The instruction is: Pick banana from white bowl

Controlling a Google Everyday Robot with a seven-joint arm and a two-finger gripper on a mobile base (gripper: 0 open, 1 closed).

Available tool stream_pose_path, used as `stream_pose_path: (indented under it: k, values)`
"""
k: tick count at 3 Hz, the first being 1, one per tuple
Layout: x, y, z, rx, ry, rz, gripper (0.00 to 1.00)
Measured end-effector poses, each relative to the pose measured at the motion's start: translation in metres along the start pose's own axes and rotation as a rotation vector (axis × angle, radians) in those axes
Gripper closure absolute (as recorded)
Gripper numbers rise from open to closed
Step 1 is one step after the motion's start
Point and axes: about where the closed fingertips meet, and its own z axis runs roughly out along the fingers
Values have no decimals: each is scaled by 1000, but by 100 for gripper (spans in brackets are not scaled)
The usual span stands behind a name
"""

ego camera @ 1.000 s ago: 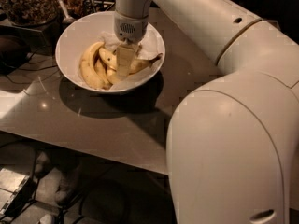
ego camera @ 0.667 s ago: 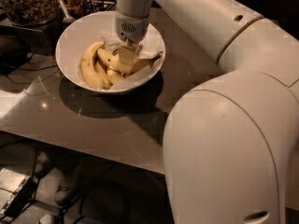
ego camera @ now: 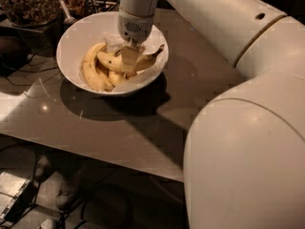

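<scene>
Camera view looks down over my own arm (ego camera: 238, 142), whose bulky white shell fills the right side and runs off the frame edge. My hand (ego camera: 128, 61) is down inside the white bowl (ego camera: 71, 37), near its middle, directly in front of the banana (ego camera: 108, 60). The banana lies across the bowl, spotted, with its thin stem end towards the right rim; its middle is hidden behind my hand. Whether my hand is clamped on it or merely against it I cannot tell, because my wrist covers that spot. Plainer bananas (ego camera: 91, 73) curve along the left of the bowl, partly under the spotted one. Something pale on the bowl's right inside is hard to make out. The bowl sits on the dark glossy worktop (ego camera: 143, 123). A dark jar of nuts (ego camera: 26, 4) is cut off at the top left corner.
</scene>
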Motion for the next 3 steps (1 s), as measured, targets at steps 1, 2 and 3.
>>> stream_pose_path:
  k: [1,2,3]
  values:
    - [11,35,-28,39,-71,-78,100]
    - [30,75,-52,66,-125,-127,100]
    - [54,116,-75,102,-152,-149,100]
